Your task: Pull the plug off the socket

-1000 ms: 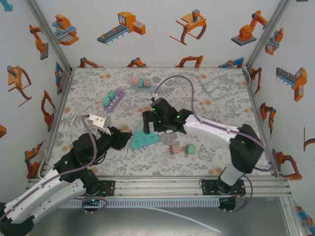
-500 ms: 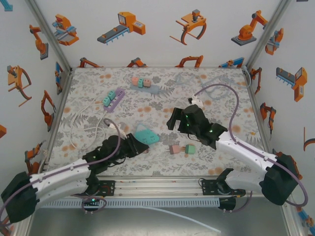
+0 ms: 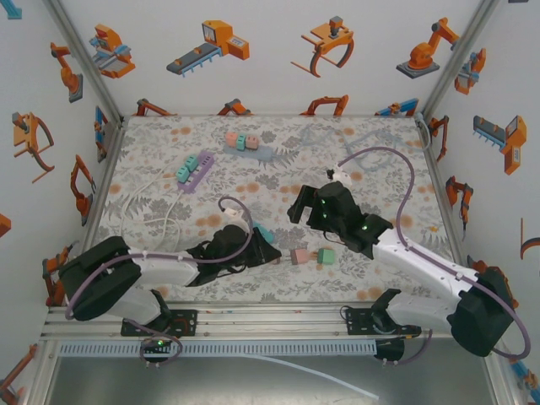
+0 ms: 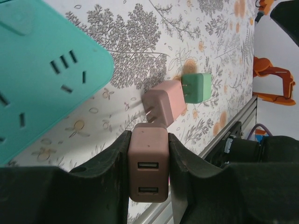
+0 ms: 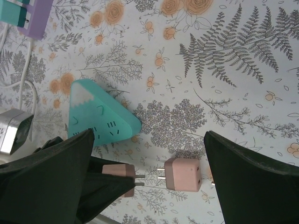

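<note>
Teal socket [image 4: 42, 79] cut off at left edge, purple power strip [image 5: 39, 16] cropped at top corner

Three power strips [image 3: 196, 172], three loose plug adapters [image 3: 299, 256]

The dusty-pink USB plug [image 4: 148, 161] is out of the socket, clamped between the left gripper [image 4: 148, 140] fingers. The teal triangular socket block [image 5: 100, 119] lies flat nearby, outlets up.

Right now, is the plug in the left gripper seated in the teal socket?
No: the left gripper clamps the plug clear of the teal socket, with a gap between them.
</note>
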Controlling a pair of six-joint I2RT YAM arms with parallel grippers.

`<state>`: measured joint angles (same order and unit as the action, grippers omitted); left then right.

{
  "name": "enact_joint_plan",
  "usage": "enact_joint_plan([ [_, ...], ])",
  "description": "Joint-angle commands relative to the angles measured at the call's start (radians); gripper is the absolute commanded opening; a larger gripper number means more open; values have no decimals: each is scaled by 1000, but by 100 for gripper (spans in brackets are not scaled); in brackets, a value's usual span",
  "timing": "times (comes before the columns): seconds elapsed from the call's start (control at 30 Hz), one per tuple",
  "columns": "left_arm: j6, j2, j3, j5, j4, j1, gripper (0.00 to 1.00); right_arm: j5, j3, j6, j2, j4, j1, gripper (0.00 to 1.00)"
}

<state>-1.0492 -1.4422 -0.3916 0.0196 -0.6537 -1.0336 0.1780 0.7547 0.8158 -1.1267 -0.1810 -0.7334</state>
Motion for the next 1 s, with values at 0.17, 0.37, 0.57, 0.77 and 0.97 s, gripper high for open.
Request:
enact_joint_plan([
  [0.17, -24, -138, 8, 26, -245, -4, 33, 38, -12, 1, 25, 5, 6, 90],
  [0.37, -41, -166, 12, 28, -270, -5, 60, 47, -15, -2, 36, -1, 6, 90],
  [0.57, -13, -66, 12, 111, -118, -11, 70, 46, -12, -2, 41, -7, 8, 90],
  [0.77, 103, 179, -81, 257, 316, -27, 75, 53, -8, -3, 65, -20, 8, 90],
  [0.97, 154, 390, -244, 429, 750, 18, 76, 66, 24, -35, 82, -34, 7, 90],
])
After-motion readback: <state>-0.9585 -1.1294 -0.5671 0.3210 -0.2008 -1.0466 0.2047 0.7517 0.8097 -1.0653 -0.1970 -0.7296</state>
